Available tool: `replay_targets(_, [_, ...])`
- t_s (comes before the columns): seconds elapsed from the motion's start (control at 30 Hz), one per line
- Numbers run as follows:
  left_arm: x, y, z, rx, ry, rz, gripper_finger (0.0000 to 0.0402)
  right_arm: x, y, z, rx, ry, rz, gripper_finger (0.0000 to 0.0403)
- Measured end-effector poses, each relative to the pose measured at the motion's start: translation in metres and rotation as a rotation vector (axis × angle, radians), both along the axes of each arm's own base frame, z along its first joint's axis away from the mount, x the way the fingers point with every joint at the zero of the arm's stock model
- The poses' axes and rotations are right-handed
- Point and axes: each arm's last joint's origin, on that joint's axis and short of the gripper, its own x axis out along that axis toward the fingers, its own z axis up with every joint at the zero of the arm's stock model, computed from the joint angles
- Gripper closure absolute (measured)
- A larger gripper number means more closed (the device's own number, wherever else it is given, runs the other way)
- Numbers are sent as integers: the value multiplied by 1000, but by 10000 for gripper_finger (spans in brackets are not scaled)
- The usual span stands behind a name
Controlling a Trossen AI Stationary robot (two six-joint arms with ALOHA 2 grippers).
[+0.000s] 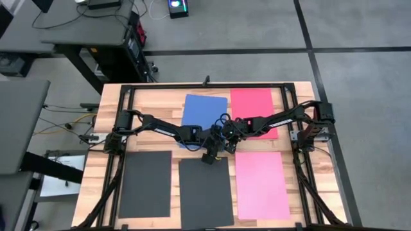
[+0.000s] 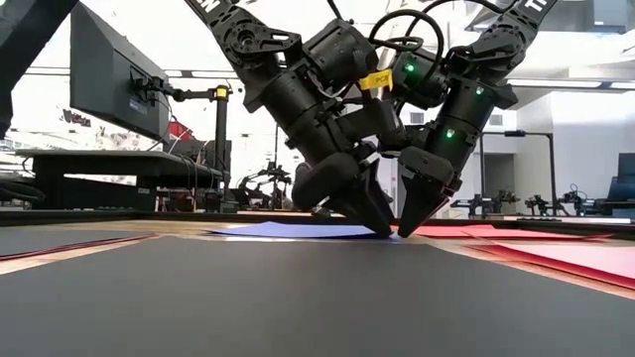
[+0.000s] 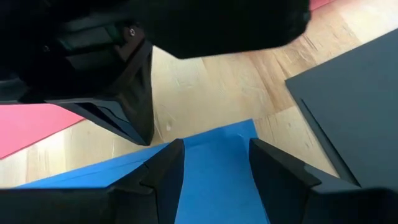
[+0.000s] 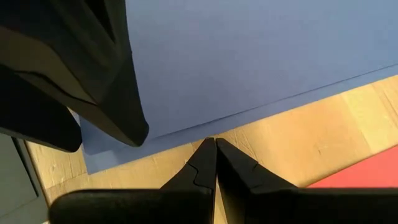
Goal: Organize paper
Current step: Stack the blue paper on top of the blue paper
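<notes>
Left gripper (image 3: 214, 165): fingers apart, straddling the near edge of the blue sheet (image 1: 204, 111) close to its near-right corner, tips down on the paper. Probable reason: pinning the sheet flat so it does not slide.

Right gripper (image 4: 215, 163): fingers pressed together, holding nothing, tips at the table just off the blue sheet's right edge. A closed, narrow tip suits nudging or getting under a thin edge; whether it touches the paper cannot be told. In the low view both grippers meet tip to tip at that corner, at mid-table.

Paper layout, outward from there: red sheet (image 1: 253, 112) just right of the blue one, both in the far row. Near row: two dark grey sheets (image 1: 146, 183) at left and centre, pink sheet (image 1: 261, 184) at right. All lie flat on the wooden table (image 1: 93, 173), some with another sheet beneath.

Judgement: blue sheet is the one being worked; gathering not yet begun. Risk: creasing the corner if the tips press too hard.
</notes>
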Motion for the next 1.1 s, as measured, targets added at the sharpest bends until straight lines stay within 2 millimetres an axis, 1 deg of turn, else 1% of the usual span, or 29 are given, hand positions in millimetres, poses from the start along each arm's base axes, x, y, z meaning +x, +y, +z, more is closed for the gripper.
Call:
replay_targets(0.17, [0, -1, 1, -6, -6, 1, 240, 0, 0, 0, 0, 0, 0, 403])
replay_targets(0.27, [-1, -4, 8, -15, -17, -7, 240, 0, -1, 0, -1, -1, -2, 403])
replay_targets(0.43, [-7, -11, 29, -30, -29, -37, 240, 1, -3, 1, -1, -13, -9, 403])
replay_targets(0.5, [-11, -13, 41, -43, -35, -37, 240, 2, -2, 2, -3, -20, -7, 403])
replay_targets(0.57, [-17, -13, 54, -56, -24, -27, 240, 2, -2, 2, -7, -23, -7, 403])
replay_targets(0.63, [-23, -13, 61, -64, 1, -14, 240, 2, -2, 2, -6, -26, -7, 403])
replay_targets(0.8, [-41, -11, 68, -96, 126, 41, 240, 5, -2, 4, -6, -58, -5, 403])
replay_targets(0.93, [-52, -4, 59, -105, 260, 96, 240, 5, -1, 4, -4, -63, -3, 403])
replay_targets(1.0, [-53, 1, 58, -112, 271, 127, 240, 5, -1, 5, -4, -64, -3, 403])
replay_targets(1.1, [-55, 5, 63, -124, 263, 149, 240, 5, -2, 5, -4, -63, -4, 403])
